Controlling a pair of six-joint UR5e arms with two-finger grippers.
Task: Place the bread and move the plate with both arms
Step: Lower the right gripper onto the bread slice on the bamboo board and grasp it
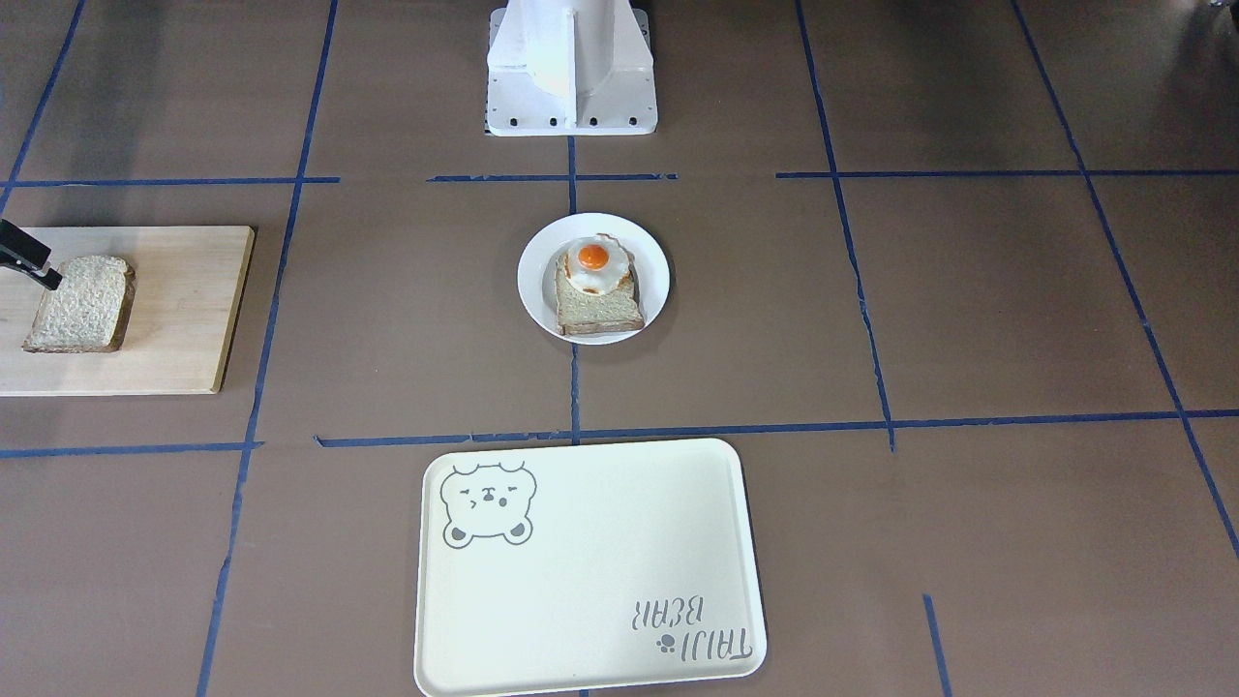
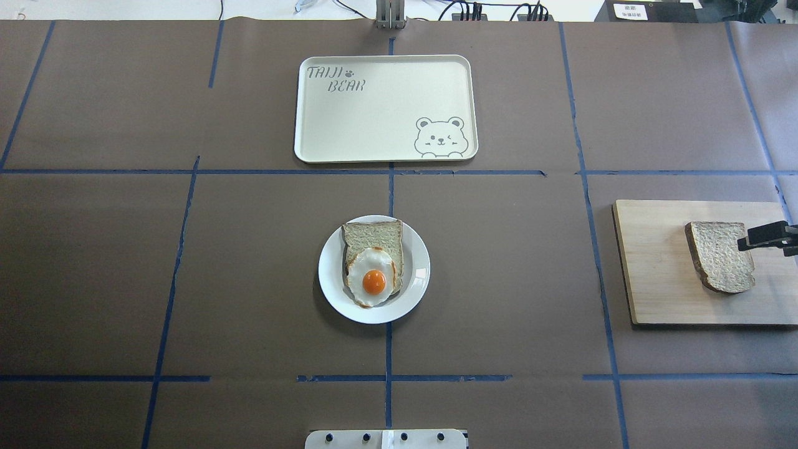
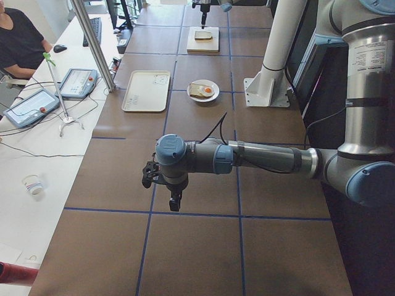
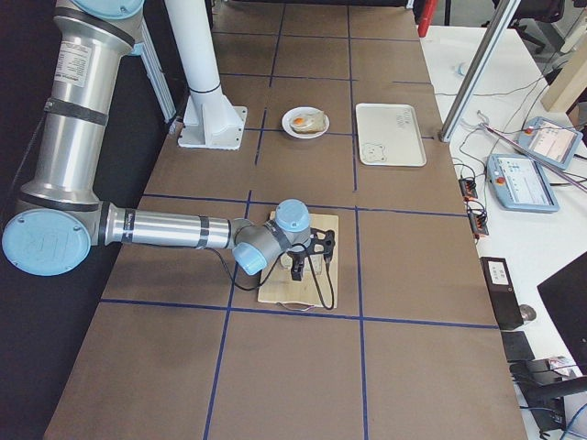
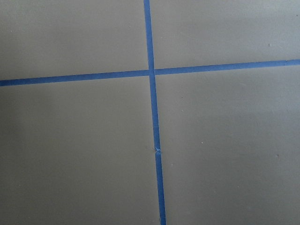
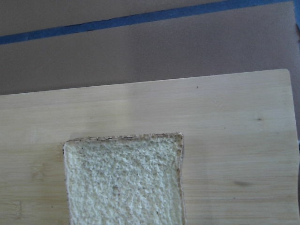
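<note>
The bread [image 1: 79, 305] lies flat on a wooden board [image 1: 184, 310] at the robot's right; it also shows in the overhead view [image 2: 720, 257] and fills the lower part of the right wrist view [image 6: 124, 180]. My right gripper [image 2: 757, 240] hovers over the bread's edge, mostly cut off by the frame; in the exterior right view [image 4: 310, 268] its fingers stand apart and hold nothing. The white plate [image 2: 330, 274] sits mid-table and carries a toast slice with fried egg [image 2: 373, 262]. My left gripper [image 3: 170, 194] hangs over bare table far from the plate; I cannot tell whether it is open or closed.
A cream tray with a bear drawing [image 2: 374, 118] lies beyond the plate, on the operators' side. The white pedestal [image 1: 571, 68] stands at the robot's edge. Blue tape lines [image 5: 152, 72] cross the brown table. A person sits at a side desk [image 3: 18, 43].
</note>
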